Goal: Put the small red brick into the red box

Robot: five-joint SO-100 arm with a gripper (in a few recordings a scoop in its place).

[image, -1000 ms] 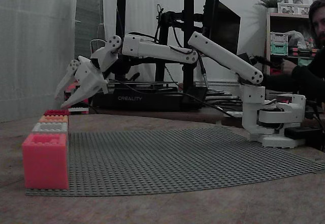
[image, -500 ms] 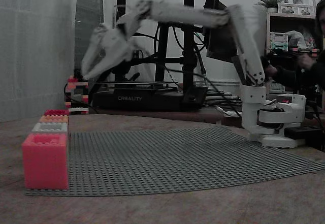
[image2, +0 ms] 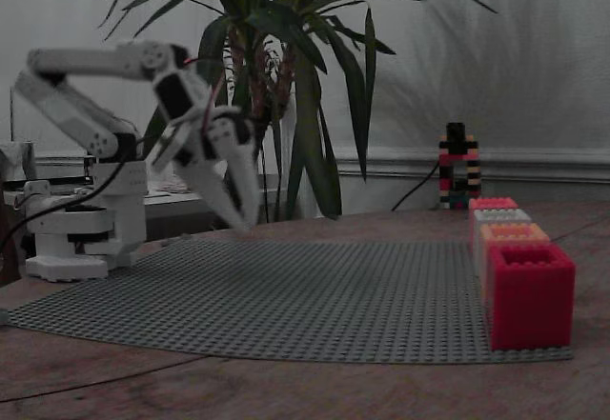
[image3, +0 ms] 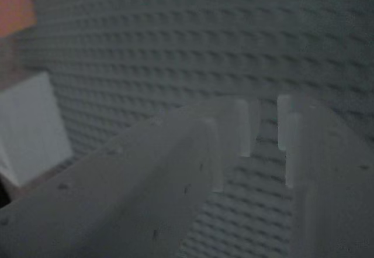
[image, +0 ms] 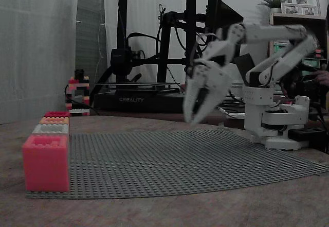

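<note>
In a fixed view the white arm [image2: 86,106] stands folded at the left, its gripper [image2: 238,206] tilted down above the grey studded baseplate [image2: 315,296] without touching it. It is motion-blurred. In the wrist view the fingers [image3: 234,129] are slightly parted, with baseplate studs showing through the narrow gap. At the right edge of the plate stands a row of brick boxes. The red box [image2: 529,291] is the nearest, with the orange box [image2: 515,232] just behind it, well apart from the gripper.
</note>
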